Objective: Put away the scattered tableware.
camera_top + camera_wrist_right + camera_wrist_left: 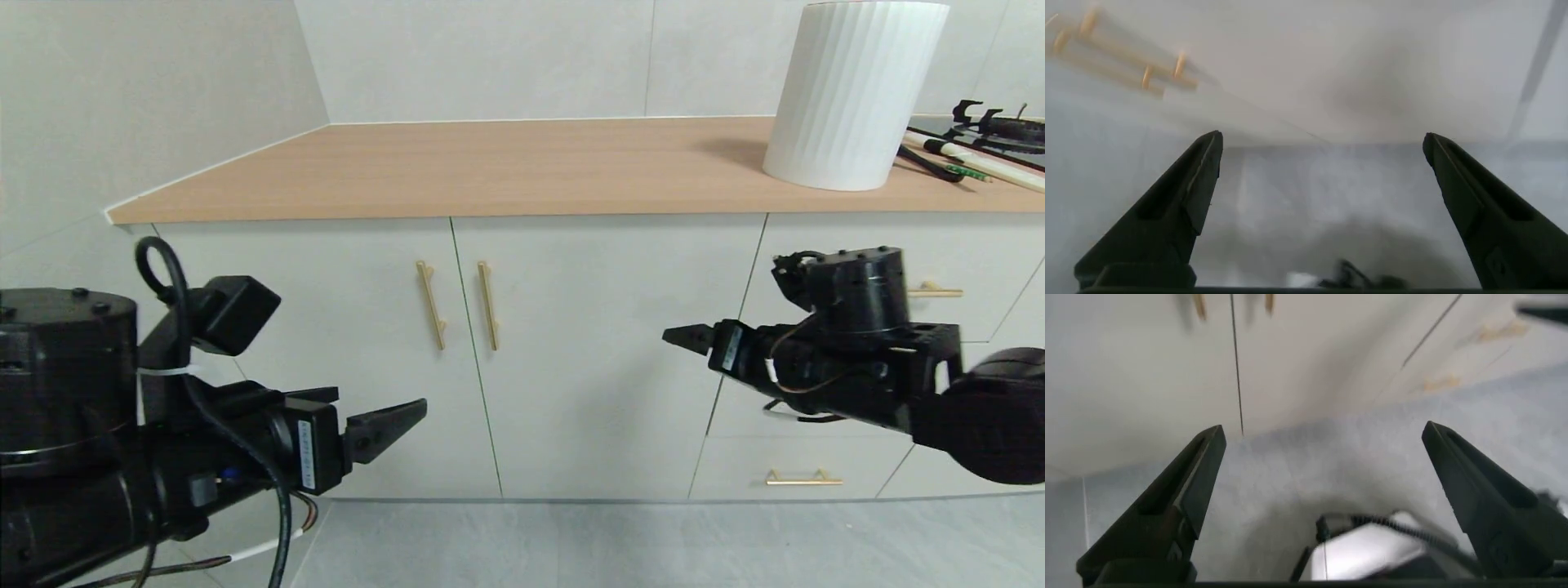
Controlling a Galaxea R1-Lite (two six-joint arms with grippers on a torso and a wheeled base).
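Observation:
Scattered tableware (971,159), chopsticks and dark utensils, lies on the wooden countertop (490,167) at the far right, beside a white ribbed container (849,94). My left gripper (392,425) hangs low at the left, in front of the cabinet doors, open with nothing between its fingers (1167,506). My right gripper (686,336) is held at the right, below the counter edge, also open and empty, its fingers (1176,212) wide apart. Both grippers are well below and apart from the tableware.
White cabinet doors with two gold handles (457,306) face me under the counter. Drawers with gold pulls (804,479) are at the lower right. Grey tiled walls close the left corner. Grey floor (612,543) lies below.

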